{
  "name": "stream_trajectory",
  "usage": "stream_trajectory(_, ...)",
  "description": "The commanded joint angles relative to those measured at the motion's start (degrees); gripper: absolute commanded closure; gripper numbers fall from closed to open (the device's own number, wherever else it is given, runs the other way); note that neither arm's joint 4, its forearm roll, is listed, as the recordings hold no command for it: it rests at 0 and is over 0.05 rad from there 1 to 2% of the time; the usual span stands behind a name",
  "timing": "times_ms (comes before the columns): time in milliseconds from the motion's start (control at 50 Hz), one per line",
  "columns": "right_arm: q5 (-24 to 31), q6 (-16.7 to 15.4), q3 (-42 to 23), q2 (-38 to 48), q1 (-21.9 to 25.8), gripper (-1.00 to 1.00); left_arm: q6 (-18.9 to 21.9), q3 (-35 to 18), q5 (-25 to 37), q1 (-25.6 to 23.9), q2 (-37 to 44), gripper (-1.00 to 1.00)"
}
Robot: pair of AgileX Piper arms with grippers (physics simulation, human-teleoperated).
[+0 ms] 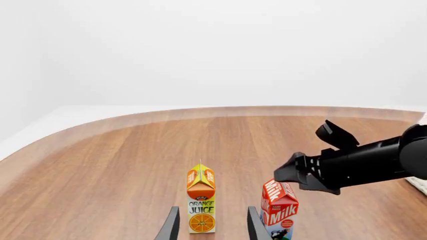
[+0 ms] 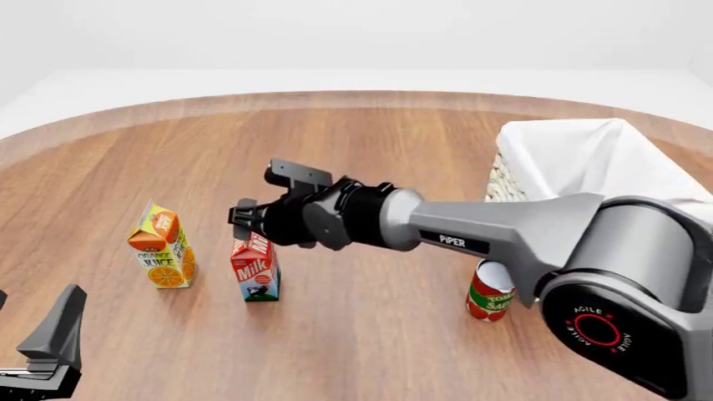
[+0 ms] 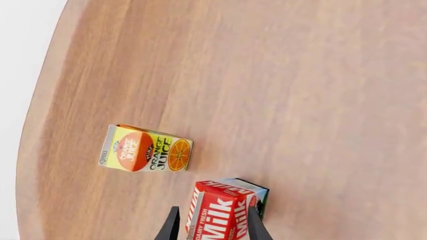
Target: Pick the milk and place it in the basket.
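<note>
One upright milk (image 2: pixel 255 269), red top w/ white lettering, sits between right gripper's (image 3: pixel 212 226) spread fingers; left gripper (image 1: pixel 212 224) released.

We see the milk (image 2: pixel 255 270) standing up straight on the wood table. It is a small carton with a red top, white "Milk" letters and a cow near the bottom. The basket (image 2: pixel 579 159) sits well apart on the right, white and woven, with white cloth inside.

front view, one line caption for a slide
Right end effector poised at the milk top, juice carton alongside, basket waiting behind.
</note>
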Motion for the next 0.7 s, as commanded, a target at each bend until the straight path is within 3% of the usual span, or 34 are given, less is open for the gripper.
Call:
stream_trajectory(20,-0.14,0.40,-0.38,0.65,0.22,-1.00,0.00,0.00,0.00,0.00,0.00,-1.00)
stream_trajectory(700,-0.73,1.40,-0.42,1.78,0.42,-1.00,0.00,0.00,0.00,0.00,0.00,-1.00)
